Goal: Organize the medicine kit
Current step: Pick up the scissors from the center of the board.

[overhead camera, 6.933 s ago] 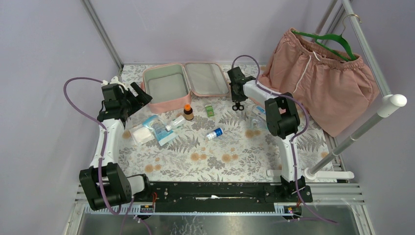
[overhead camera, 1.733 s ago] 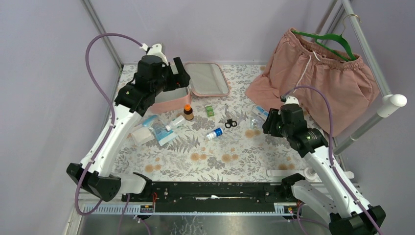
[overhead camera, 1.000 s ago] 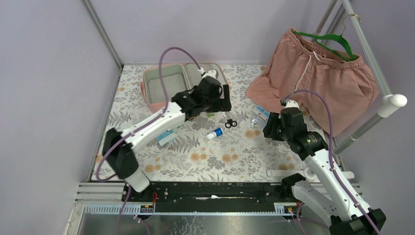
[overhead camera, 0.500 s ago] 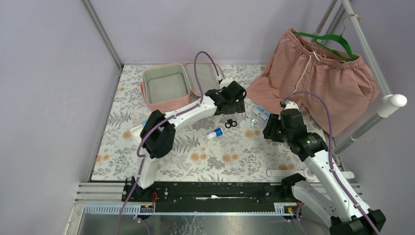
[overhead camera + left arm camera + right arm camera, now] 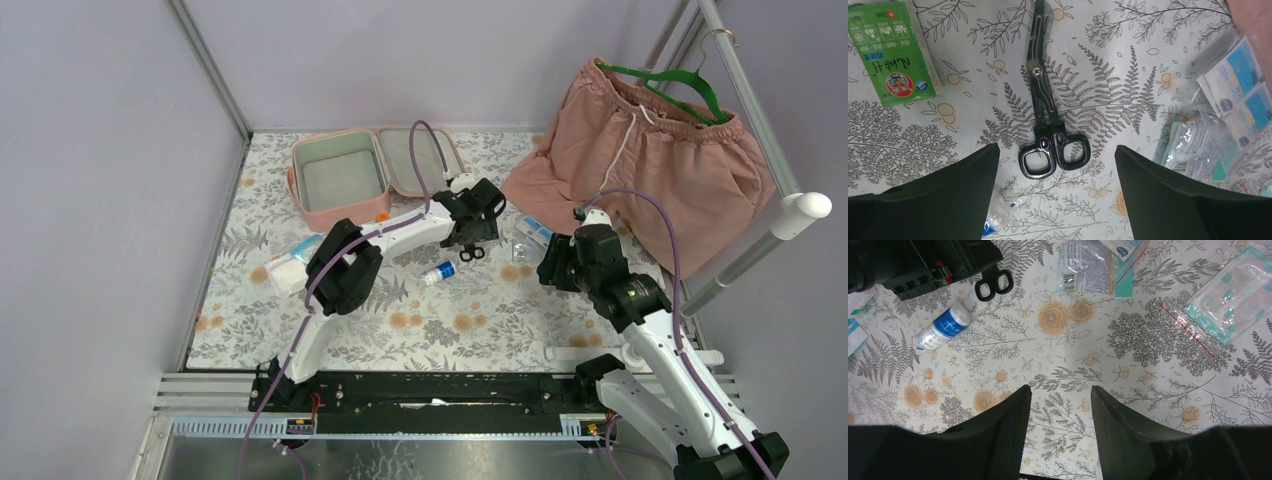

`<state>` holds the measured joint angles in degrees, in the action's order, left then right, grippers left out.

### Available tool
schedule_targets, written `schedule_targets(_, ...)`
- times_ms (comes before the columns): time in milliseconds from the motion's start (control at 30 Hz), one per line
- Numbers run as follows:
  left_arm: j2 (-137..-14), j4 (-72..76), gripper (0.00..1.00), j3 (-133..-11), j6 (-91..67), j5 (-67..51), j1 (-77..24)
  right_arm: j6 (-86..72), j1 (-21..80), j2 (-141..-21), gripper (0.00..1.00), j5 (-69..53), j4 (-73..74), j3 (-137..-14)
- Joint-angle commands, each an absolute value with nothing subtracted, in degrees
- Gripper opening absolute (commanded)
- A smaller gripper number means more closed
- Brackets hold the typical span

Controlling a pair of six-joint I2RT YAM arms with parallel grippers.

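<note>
With your left gripper (image 5: 1055, 150) spread above the scissors (image 5: 1043, 105), closing off-centre may catch one loop and swing the blades away from it.

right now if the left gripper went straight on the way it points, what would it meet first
Probably the black scissors: their handle loops lie centred under the open left gripper. Height is unclear.
</note>
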<state>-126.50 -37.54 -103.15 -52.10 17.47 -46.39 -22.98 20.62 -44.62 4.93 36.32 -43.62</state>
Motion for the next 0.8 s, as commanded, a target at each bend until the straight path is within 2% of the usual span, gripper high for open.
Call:
schedule_targets(0, -128.06, -37.19, 0.92, -104.37, -54.97, 19.02, -45.33, -23.13, 20.74, -44.56, 0.56, 4.25, 34.72, -43.57)
schedule_targets(333, -130.39, -37.21, 0.82, -107.59, -56.44, 21.02, -43.65, -23.01, 20.74, -45.06, 0.56, 3.47, 34.47, -43.33)
schedule_targets(567, -135.33, -41.10, 0.79, -114.39, -55.51, 21.65, -43.62, -22.94, 20.74, -45.09, 0.56, 3.05, 34.31, -43.33)
schedule_targets(767, -136.47, -43.34, 0.76, -115.62, -54.87, 23.33, -43.61, -22.95, 20.74, -45.08, 0.56, 2.90, 34.19, -43.17)
